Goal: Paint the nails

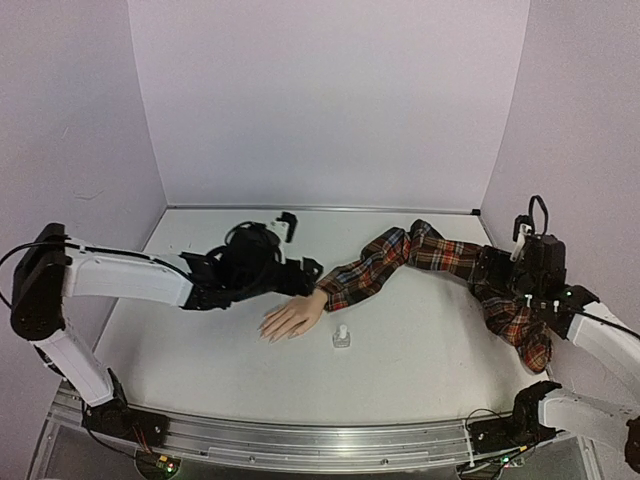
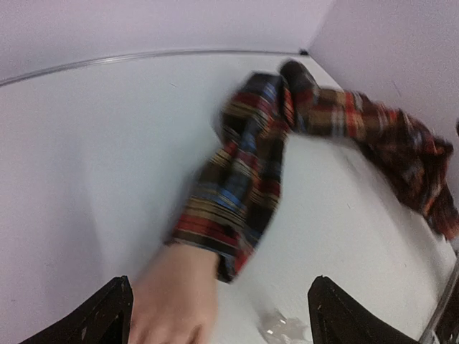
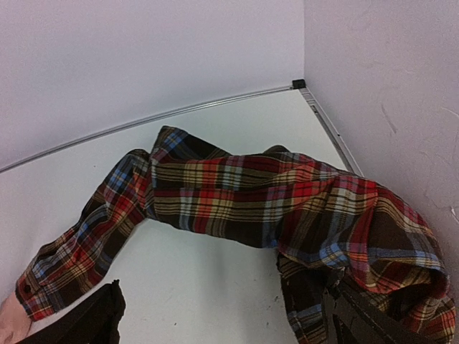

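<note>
A pale mannequin hand [image 1: 293, 317] lies palm down mid-table, coming out of a red plaid sleeve [image 1: 400, 262]. Its nails, at the fingertips [image 1: 270, 332], are too small to make out. My left gripper [image 1: 300, 245] hovers just behind the wrist, open. In the left wrist view the blurred hand [image 2: 172, 294] sits low between the spread black fingers [image 2: 107, 315], with the left gripper [image 2: 222, 319] holding nothing. My right gripper [image 1: 528, 268] is over the sleeve's far right end. It is open [image 3: 222, 322], with the plaid cloth [image 3: 287, 208] bunched against its right finger.
A small clear bottle with a white cap [image 1: 342, 337] stands just right of the hand and shows blurred in the left wrist view [image 2: 283, 328]. Pale walls close the table at the back and both sides. A metal rail [image 1: 300, 440] runs along the near edge.
</note>
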Controlling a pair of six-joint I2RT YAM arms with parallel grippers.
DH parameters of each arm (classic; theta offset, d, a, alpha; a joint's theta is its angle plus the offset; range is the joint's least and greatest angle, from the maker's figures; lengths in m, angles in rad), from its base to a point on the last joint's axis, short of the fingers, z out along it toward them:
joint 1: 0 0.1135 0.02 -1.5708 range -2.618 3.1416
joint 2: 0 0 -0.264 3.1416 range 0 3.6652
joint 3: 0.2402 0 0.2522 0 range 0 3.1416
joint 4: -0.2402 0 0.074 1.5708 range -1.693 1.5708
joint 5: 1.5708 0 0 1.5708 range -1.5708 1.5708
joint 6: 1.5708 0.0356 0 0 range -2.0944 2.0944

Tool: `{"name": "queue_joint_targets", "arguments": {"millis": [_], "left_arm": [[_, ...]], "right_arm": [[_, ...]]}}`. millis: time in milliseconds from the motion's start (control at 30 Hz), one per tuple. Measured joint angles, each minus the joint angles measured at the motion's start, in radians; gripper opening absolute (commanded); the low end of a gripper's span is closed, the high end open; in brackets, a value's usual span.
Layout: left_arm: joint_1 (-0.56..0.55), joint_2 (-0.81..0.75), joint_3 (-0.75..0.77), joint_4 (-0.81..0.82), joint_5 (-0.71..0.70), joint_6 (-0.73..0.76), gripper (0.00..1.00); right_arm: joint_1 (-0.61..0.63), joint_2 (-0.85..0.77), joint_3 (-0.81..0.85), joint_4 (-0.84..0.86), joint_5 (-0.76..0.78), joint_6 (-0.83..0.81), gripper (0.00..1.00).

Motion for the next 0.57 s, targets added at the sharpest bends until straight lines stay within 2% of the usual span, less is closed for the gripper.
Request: {"name": "queue_joint_targets", "arguments": {"millis": [200,300,400,567], "left_arm": [[0.33,-0.242,-0.167,-0.014,0.016,-0.03,0.95],[0.456,-0.363,-0.237,-0.055,0.013,-0.042,0.97],[0.524,-0.475,-0.276,-0.094,-0.003,-0.047,0.97],[0.551,-0.592,-0.3,-0.136,-0.04,-0.046,0.97]], "right_arm": [[-0.061,-0.091,-0.048,-0.008,-0.101,-0.025,0.98],[-0.063,-0.127,-0.053,-0.009,-0.146,-0.044,0.98],[-0.063,-0.142,-0.053,-0.008,-0.182,-0.057,0.98],[-0.063,-0.161,-0.053,-0.008,-0.208,-0.073,0.98]]}}
